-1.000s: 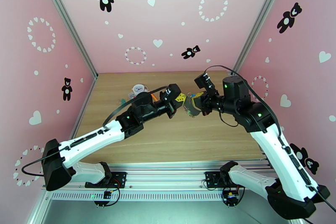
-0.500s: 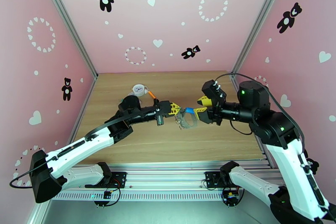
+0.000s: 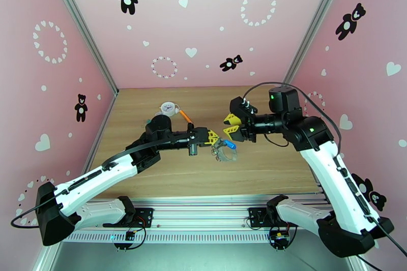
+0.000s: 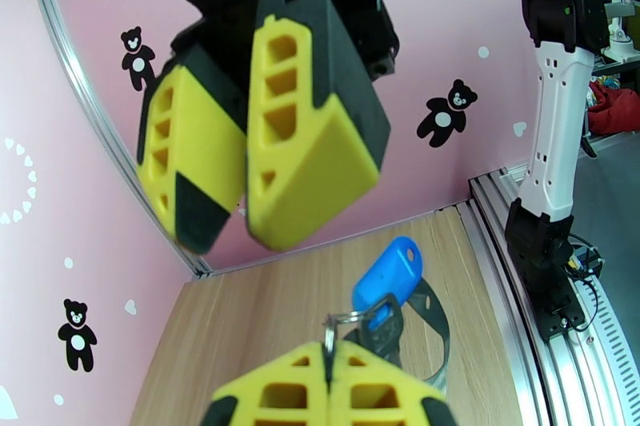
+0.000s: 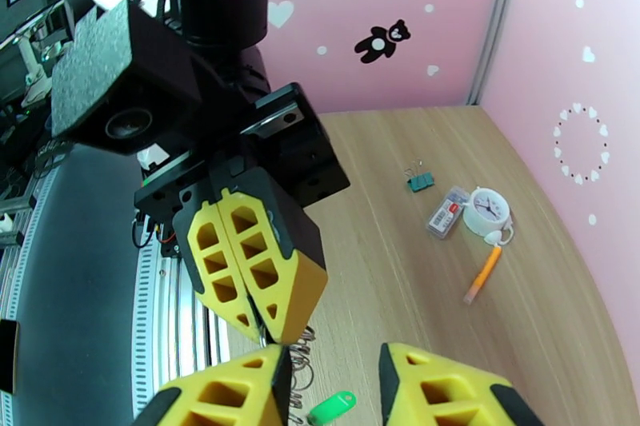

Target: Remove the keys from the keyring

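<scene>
We see the left arm (image 3: pixel 112 170) stretched low toward 2 o'clock, the left gripper (image 3: pixel 212 138) with jaws pressed together. The right arm (image 3: pixel 325 160) folds toward 9 o'clock. The right gripper (image 3: pixel 231 124), jaws parted, sits at 1 o'clock of the left.

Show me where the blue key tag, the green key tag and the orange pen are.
blue key tag (image 4: pixel 390 269), left wrist view, middle of the plastic body.
green key tag (image 5: pixel 332 406), right wrist view, middle of the plastic tag.
orange pen (image 5: pixel 483 276), right wrist view, midway along the barrel.
</scene>
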Action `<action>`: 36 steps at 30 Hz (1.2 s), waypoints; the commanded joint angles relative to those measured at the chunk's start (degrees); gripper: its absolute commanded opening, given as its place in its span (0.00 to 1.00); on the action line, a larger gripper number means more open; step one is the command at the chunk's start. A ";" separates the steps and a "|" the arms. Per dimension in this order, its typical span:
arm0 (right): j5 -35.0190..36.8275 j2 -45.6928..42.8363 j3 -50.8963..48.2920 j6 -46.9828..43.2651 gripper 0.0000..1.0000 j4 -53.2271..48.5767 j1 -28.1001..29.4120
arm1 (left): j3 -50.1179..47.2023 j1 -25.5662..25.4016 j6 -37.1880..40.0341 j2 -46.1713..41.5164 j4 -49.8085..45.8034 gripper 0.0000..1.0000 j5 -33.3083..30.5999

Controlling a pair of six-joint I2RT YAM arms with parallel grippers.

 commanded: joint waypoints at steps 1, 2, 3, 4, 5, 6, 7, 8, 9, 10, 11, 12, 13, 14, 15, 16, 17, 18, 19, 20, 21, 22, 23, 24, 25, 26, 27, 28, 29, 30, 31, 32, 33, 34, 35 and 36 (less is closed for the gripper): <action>-3.34 0.02 -1.25 -2.62 0.35 -1.49 0.65 | 2.25 -0.23 0.63 0.48 0.50 0.02 0.02; -3.44 0.12 -1.52 -2.71 0.35 -2.00 0.79 | 2.49 -0.25 0.55 0.70 0.46 0.02 -0.26; -3.40 0.30 -1.70 -2.85 0.35 -2.53 1.01 | 2.89 -0.25 0.54 0.96 -0.02 0.02 -0.50; -3.44 0.34 -1.78 -2.84 0.35 -2.87 1.08 | 3.20 -0.25 0.67 1.17 -0.42 0.02 -0.72; -3.83 0.39 -1.82 -2.70 0.35 -3.05 1.11 | 3.54 -0.24 0.64 1.42 -0.69 0.02 -0.93; -3.75 0.43 -2.05 -2.48 0.35 -2.97 1.13 | 3.74 -0.25 0.55 1.56 -0.72 0.02 -1.08; -3.42 0.47 -2.23 -2.29 0.35 -3.12 1.22 | 3.78 -0.18 0.41 1.55 -0.57 0.02 -1.25; -3.27 0.59 -2.29 -2.23 0.35 -3.51 1.20 | 3.58 -0.22 0.30 1.62 -0.02 0.02 -1.74; -3.20 0.65 -2.37 -2.24 0.35 -3.73 1.28 | 3.57 -0.25 0.19 1.62 0.16 0.02 -2.15; -3.18 0.62 -2.45 -2.17 0.34 -3.68 1.28 | 3.53 -0.25 0.34 1.62 0.07 0.02 -2.18; -3.25 0.71 -2.63 -1.99 0.34 -3.50 1.30 | 3.57 -0.21 0.37 1.62 0.11 0.02 -2.02; -3.12 0.96 -2.63 -1.91 0.30 -3.48 1.36 | 3.61 -0.25 0.30 1.66 0.19 0.02 -2.01; -2.90 1.20 -2.63 -1.85 0.27 -3.57 1.37 | 3.72 -0.25 0.20 1.76 0.24 0.03 -2.20; -2.75 1.45 -2.48 -1.82 0.27 -3.74 1.39 | 3.94 -0.19 0.03 1.87 0.18 0.03 -2.62; -2.80 1.71 -2.39 -1.78 0.27 -3.80 1.46 | 4.08 -0.25 -0.20 1.89 -0.01 0.02 -3.03; -2.87 1.84 -2.29 -1.48 0.27 -3.40 1.46 | 4.18 -0.25 -0.25 1.89 -0.11 0.02 -2.98; -2.91 2.12 -2.32 -1.17 0.25 -2.87 1.56 | 4.11 -0.25 -0.32 1.86 0.08 0.03 -2.79; -2.77 2.40 -2.13 -1.09 0.25 -2.64 1.71 | 4.10 -0.25 -0.63 1.88 0.47 0.03 -2.94; -2.66 2.77 -1.83 -1.05 0.24 -2.78 1.86 | 4.24 -0.24 -0.99 1.97 0.59 0.03 -3.29; -2.57 3.23 -1.35 -1.11 0.22 -3.17 1.98 | 4.65 -0.25 -1.12 2.06 0.15 0.03 -3.42; -2.49 3.51 -0.93 -1.07 0.19 -3.39 2.08 | 4.92 -0.25 -1.13 2.15 -0.23 0.03 -3.16; -2.31 3.69 -0.71 -1.06 0.17 -3.41 2.15 | 5.04 -0.25 -1.13 2.29 -0.42 0.03 -3.06; -1.93 3.76 -0.65 -0.82 0.13 -3.28 2.29 | 5.06 -0.25 -1.29 2.36 -0.37 0.04 -3.14; -1.21 3.61 -0.61 -0.18 0.08 -2.86 2.25 | 5.06 -0.25 -1.26 2.37 -0.48 0.04 -3.30; -0.41 3.53 -0.69 0.52 0.04 -2.48 2.31 | 5.02 -0.25 -1.21 2.35 -0.57 0.04 -3.67; 0.37 3.42 -0.70 1.15 0.00 -2.35 2.32 | 4.98 -0.24 -1.29 2.37 -0.55 0.04 -4.20; 1.48 3.34 -0.61 1.87 0.00 -2.35 2.33 | 4.98 -0.24 -1.47 2.25 -0.50 0.04 -4.99; 2.30 3.19 -0.66 2.50 0.00 -2.29 2.28 | 5.10 -0.25 -1.48 2.30 -0.70 0.04 -5.44; 3.35 3.06 -0.63 3.55 0.00 -2.13 2.33 | 5.28 -0.25 -1.52 2.28 -0.96 0.05 -6.09; 4.45 2.91 -0.53 4.66 0.00 -1.96 2.42 | 5.56 -0.25 -1.72 2.23 -1.32 0.12 -7.02; 5.51 2.68 -0.47 5.83 0.00 -1.83 2.57 | 5.90 -0.25 -1.98 2.09 -1.96 0.23 -7.94; 6.82 2.34 -0.27 7.17 0.00 -1.75 2.67 | 6.34 -0.24 -2.16 2.00 -2.90 0.29 -8.95; 8.15 2.06 -0.13 8.56 0.00 -1.57 2.81 | 6.47 -0.24 -2.54 1.62 -3.43 0.32 -10.11; 9.56 1.66 -0.16 10.31 0.00 -1.27 2.98 | 6.19 -0.25 -3.42 0.94 -3.45 0.38 -11.94; 10.96 1.32 -0.17 12.25 0.00 -0.93 3.03 | 5.67 -0.25 -4.35 0.16 -3.44 0.44 -13.95; 12.57 1.09 -0.04 14.09 0.00 -0.77 3.17 | 5.20 -0.25 -5.10 -0.48 -3.47 0.47 -15.96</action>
